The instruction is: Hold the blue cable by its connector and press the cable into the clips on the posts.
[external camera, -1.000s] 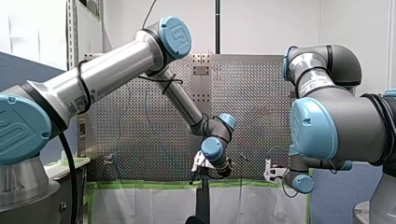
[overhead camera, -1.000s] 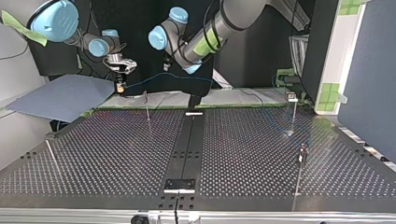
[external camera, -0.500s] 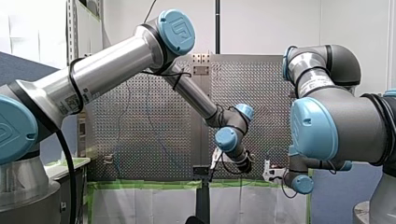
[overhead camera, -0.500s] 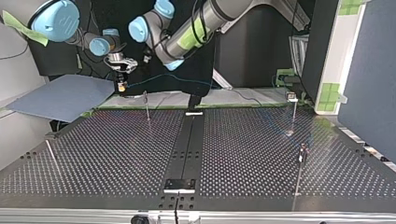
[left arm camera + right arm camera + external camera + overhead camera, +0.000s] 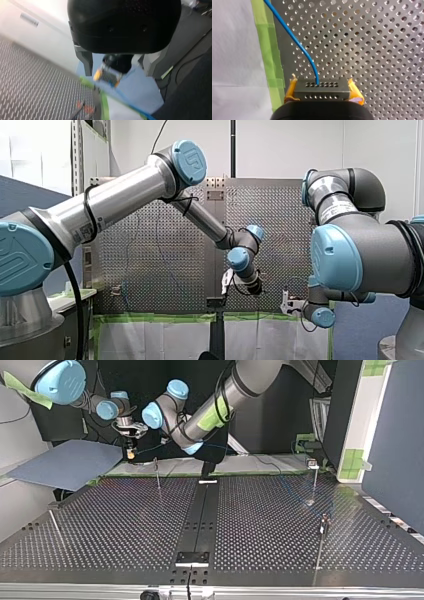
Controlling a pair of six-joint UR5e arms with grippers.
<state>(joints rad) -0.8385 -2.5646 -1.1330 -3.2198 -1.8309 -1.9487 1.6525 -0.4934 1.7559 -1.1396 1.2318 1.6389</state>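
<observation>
The black connector (image 5: 322,88) of the blue cable (image 5: 297,42) sits between the yellow pads (image 5: 355,94) of my right gripper (image 5: 322,86), which is shut on it over the perforated table's edge. In the top view my right gripper (image 5: 130,442) hangs at the far left edge of the table, with the cable (image 5: 148,450) trailing away from it. My left gripper (image 5: 118,74) is open, and the held connector (image 5: 108,76) shows ahead of it between its metal fingers (image 5: 87,63). In the front view my left gripper (image 5: 226,287) hovers a little left of my right gripper (image 5: 287,302).
Thin posts stand on the perforated table (image 5: 125,530): one near my right gripper (image 5: 157,474), two at the top view's right (image 5: 315,477) (image 5: 324,525), and one leaning at the left (image 5: 55,527). Green tape (image 5: 268,50) lines the table's edge. A blue-grey sheet (image 5: 65,462) lies beyond it.
My left arm has swung toward the top view's left and come close to my right gripper, then risen a little. My right gripper has kept still with the connector.
</observation>
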